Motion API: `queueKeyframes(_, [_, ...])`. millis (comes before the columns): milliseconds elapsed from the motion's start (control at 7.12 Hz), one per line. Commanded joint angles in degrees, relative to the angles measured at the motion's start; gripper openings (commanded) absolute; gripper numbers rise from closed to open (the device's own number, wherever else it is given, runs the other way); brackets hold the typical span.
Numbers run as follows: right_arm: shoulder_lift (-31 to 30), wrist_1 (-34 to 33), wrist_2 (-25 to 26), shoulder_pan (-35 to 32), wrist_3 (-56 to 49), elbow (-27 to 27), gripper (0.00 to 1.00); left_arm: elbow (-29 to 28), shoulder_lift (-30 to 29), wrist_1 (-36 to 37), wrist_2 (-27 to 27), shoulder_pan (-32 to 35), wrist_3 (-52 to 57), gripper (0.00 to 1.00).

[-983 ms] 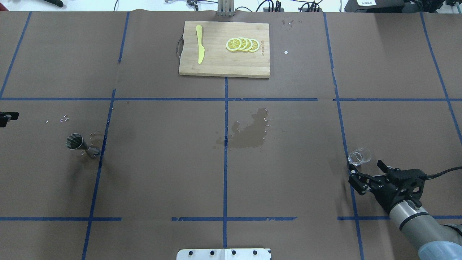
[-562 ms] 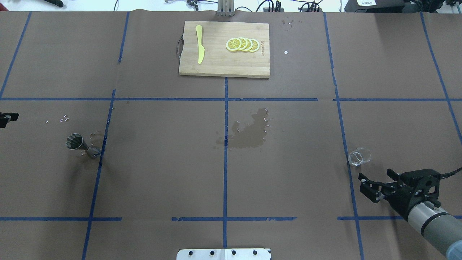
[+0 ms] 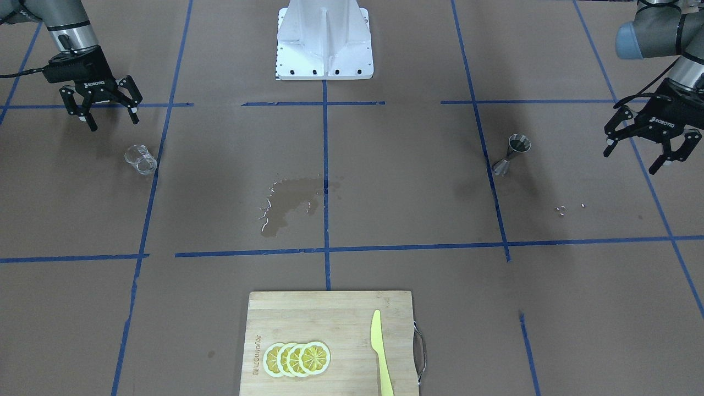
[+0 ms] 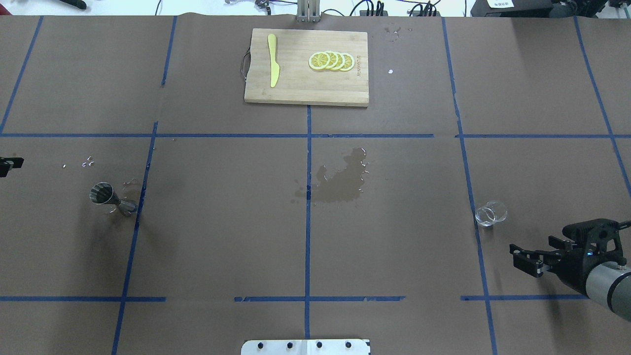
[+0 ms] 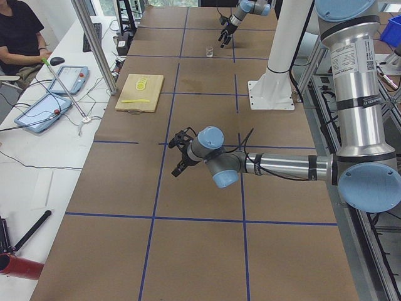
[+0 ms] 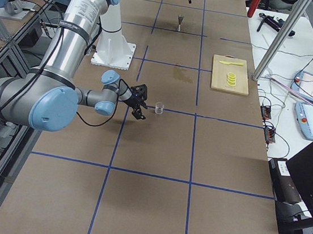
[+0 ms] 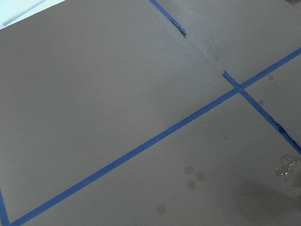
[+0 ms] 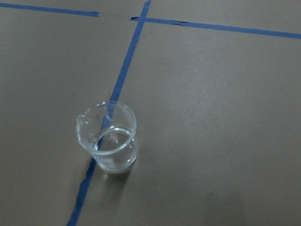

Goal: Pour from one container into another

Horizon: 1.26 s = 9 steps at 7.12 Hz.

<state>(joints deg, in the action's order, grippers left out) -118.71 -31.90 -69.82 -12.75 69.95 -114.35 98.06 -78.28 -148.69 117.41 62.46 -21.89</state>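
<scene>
Now | my right gripper (image 3: 113, 118) is hanging wide and empty near the small clear glass cup (image 8: 107, 139), well right of the dark wet patch (image 4: 340, 182) | my left gripper (image 3: 638, 157) is gaping empty, apart from the silver hourglass metal jigger (image 3: 513, 154), well left of that patch | I am risking the smooth cup slipping from a loose pinch, spilling.

Left end effector (image 4: 8, 163) mostly beyond overhead view's left edge.
</scene>
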Motion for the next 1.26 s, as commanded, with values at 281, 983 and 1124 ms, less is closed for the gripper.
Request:
queueKeyframes(281, [0.9, -1.0, -29.4, -26.1, -20.0, 1.4, 1.00, -0.4, -1.4, 8.5, 0.7, 4.0, 1.4, 1.00])
queueKeyframes(983, [9.0, -24.2, -59.0, -62.9, -55.0, 9.3, 1.00, 0.2, -20.5, 46.7, 7.5, 19.3, 18.7, 1.00])
queueKeyframes(1124, [9.9, -29.4, -64.6, -68.9, -61.6, 11.1, 1.00, 0.1, -22.5, 53.4, 10.5, 21.5, 23.2, 1.00])
